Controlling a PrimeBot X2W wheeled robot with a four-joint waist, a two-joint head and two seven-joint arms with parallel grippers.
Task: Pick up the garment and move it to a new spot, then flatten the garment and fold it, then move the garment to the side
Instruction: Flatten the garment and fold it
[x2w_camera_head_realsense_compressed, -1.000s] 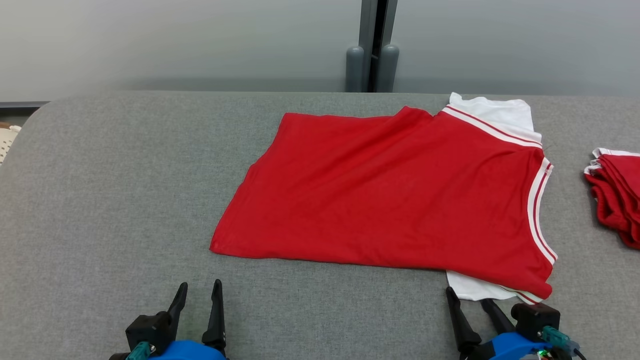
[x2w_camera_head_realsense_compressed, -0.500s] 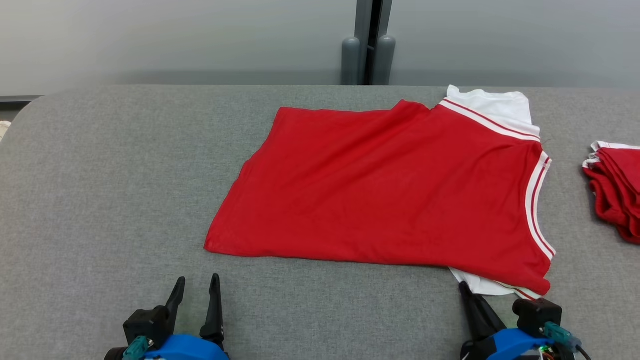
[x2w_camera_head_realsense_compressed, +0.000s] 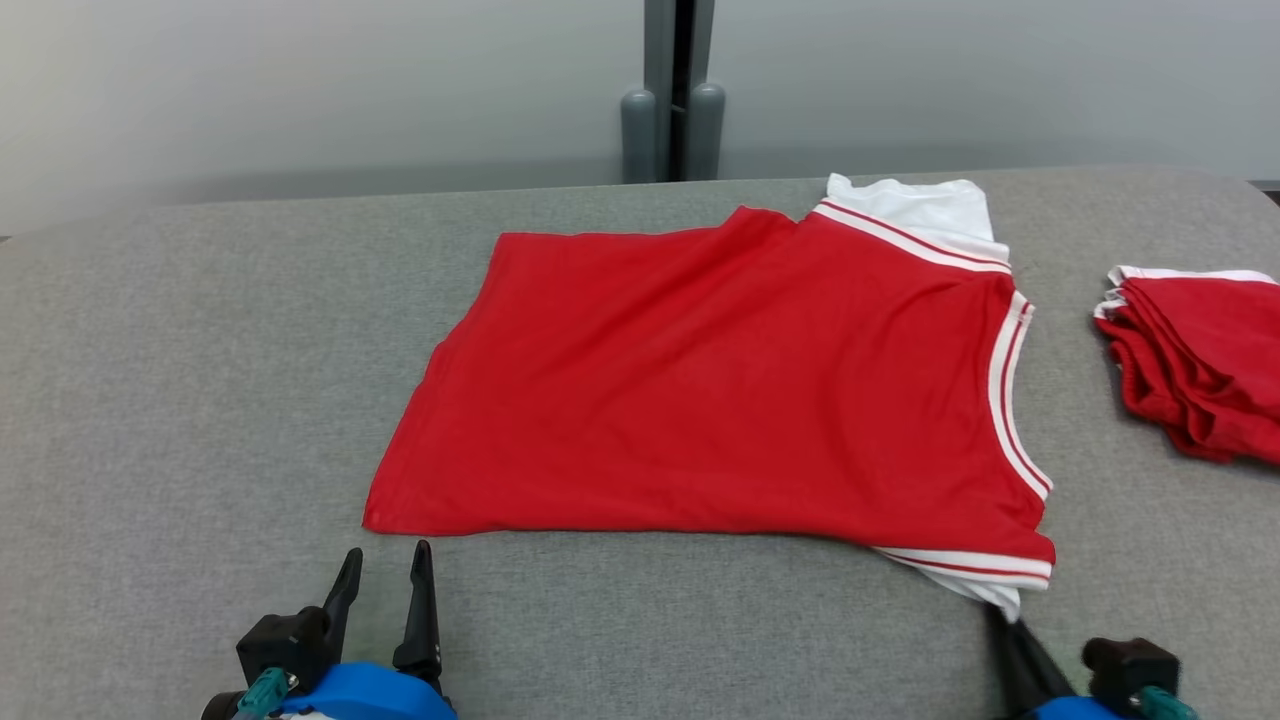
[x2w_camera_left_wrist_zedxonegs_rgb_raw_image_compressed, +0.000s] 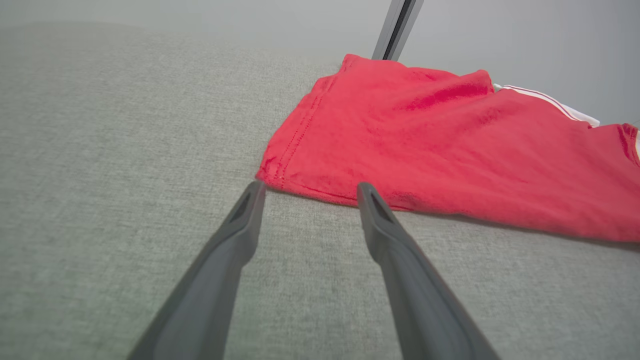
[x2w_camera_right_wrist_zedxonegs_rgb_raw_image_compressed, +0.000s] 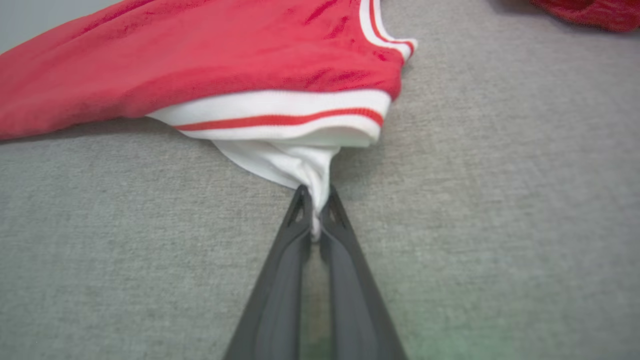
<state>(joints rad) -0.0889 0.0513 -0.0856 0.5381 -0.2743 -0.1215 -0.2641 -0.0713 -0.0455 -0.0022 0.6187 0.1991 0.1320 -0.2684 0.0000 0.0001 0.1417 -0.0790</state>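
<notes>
On grey table (x2w_camera_head_realsense_compressed: 200, 350), right tool (x2w_camera_right_wrist_zedxonegs_rgb_raw_image_compressed: 315, 200) pinches white corner of red garment (x2w_camera_head_realsense_compressed: 720, 380); left tool (x2w_camera_left_wrist_zedxonegs_rgb_raw_image_compressed: 311, 186) gapes.

Head view from high, facing forward and down over the table (x2w_camera_head_realsense_compressed: 180, 380), left wrist view low, close to the garment (x2w_camera_left_wrist_zedxonegs_rgb_raw_image_compressed: 450, 145) corner, right wrist view even nearer, garment shared by all.

A soft gray table (x2w_camera_head_realsense_compressed: 180, 380) covers most of the picture. At the right edge sits a pile of red clothes (x2w_camera_head_realsense_compressed: 1200, 370) with white trim. Along the top is a pale gray wall (x2w_camera_head_realsense_compressed: 300, 90). A dark post (x2w_camera_head_realsense_compressed: 678, 50) stands at the top middle, with two round gray pegs (x2w_camera_head_realsense_compressed: 638, 135) beside it.
</notes>
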